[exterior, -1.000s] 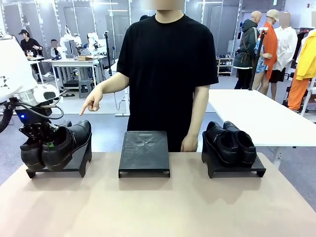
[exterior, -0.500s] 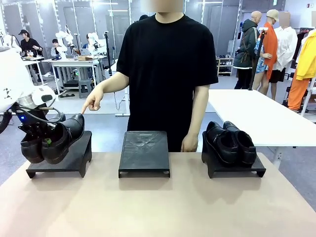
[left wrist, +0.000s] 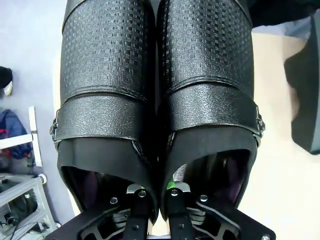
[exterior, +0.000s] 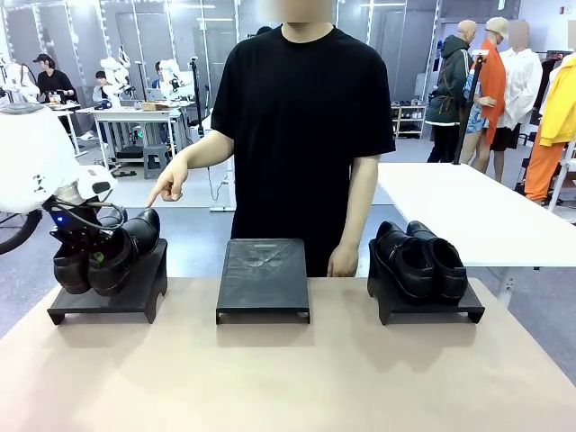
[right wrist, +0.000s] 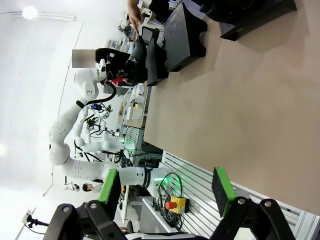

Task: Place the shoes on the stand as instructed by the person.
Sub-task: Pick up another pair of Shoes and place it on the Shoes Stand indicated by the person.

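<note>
- Shoes, L pair (exterior: 101, 256): black glossy dress shoes, pinched together in my left claw (exterior: 90, 261), lifted over the left stand (exterior: 108, 301), toes tipped up twd the person. Can't tell from front cam if the heels touch the stand.
- L wrist cam: both shoes (left wrist: 160, 100) side by side, textured toe caps, buckle straps. Claw (left wrist: 152, 192) fingers go down into the two openings, clamped tight on the inner walls between them.
- R pair (exterior: 421, 261): sitting on the right stand (exterior: 427, 310), toes twd person, side by side, touching.
- Middle stand (exterior: 263, 279): black sloped plate, bare top, on the table (exterior: 288, 378) betw the other two.
- Person (exterior: 301, 135) at far side, black tee. One hand (exterior: 167, 186) pointing down at the left stand, other hand (exterior: 344, 261) hanging by the table edge.
- Right claw (right wrist: 165, 192): wide apart, green pads, holding nothing, over the near table edge, well away from the stands.
</note>
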Motion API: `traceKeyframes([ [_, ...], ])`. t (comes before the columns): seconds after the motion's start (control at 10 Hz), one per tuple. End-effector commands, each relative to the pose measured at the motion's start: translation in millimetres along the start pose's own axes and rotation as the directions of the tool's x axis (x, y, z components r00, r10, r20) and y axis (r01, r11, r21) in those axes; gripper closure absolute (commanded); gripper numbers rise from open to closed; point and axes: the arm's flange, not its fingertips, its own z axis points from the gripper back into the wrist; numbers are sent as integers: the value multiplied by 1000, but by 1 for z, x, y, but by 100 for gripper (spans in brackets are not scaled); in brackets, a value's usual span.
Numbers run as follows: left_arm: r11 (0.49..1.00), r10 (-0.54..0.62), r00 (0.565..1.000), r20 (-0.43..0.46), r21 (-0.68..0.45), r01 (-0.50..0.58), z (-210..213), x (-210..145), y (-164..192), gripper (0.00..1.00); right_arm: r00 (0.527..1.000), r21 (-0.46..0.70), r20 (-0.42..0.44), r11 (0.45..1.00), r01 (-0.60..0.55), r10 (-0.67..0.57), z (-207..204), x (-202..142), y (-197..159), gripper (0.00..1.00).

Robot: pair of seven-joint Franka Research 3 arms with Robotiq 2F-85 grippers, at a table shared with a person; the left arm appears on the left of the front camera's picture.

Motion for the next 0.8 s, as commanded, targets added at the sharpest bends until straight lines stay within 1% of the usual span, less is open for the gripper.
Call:
traceKeyframes([
  [0.0,999,34,999,40,36,-35,-6,18,0,93,1000,12,11,1000,-22,22,1,1,2,7],
  [0.2,999,39,999,11,21,-40,-24,23,3,93,1000,12,11,1000,-22,22,1,1,2,7],
  [0.7,998,61,998,8,19,-61,-39,23,5,93,1000,12,11,1000,-22,22,1,1,2,7],
])
